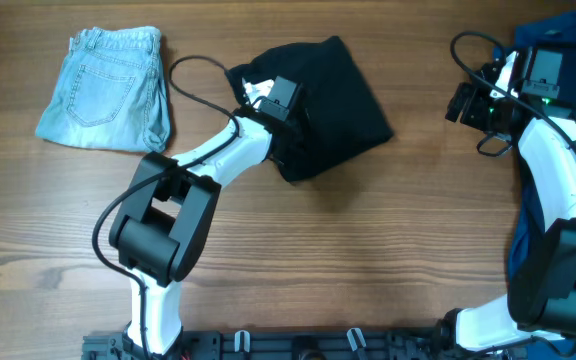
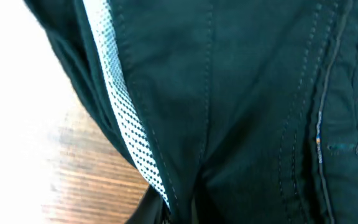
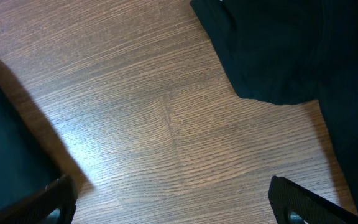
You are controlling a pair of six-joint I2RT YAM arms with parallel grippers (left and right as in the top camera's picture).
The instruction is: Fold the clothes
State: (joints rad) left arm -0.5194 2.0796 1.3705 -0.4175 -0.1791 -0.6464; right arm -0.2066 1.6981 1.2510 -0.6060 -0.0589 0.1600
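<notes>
Large black fabric garment point(image 1: 333, 95), far-centre of wooden desk point(image 1: 368, 250): left fingers point(image 1: 256, 94) are pinching its left edge, bulk lying rightward; right fingers point(image 3: 303, 202) are hanging spread, well apart.

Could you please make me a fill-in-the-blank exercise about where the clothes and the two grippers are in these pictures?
1. The left gripper is shut on a garment whose colour is ____.
2. In the overhead view, the denim shorts lie to the ____ of that garment.
3. The right gripper hangs over the bare table with its jaws ____.

Missing words: black; left; open.
</notes>
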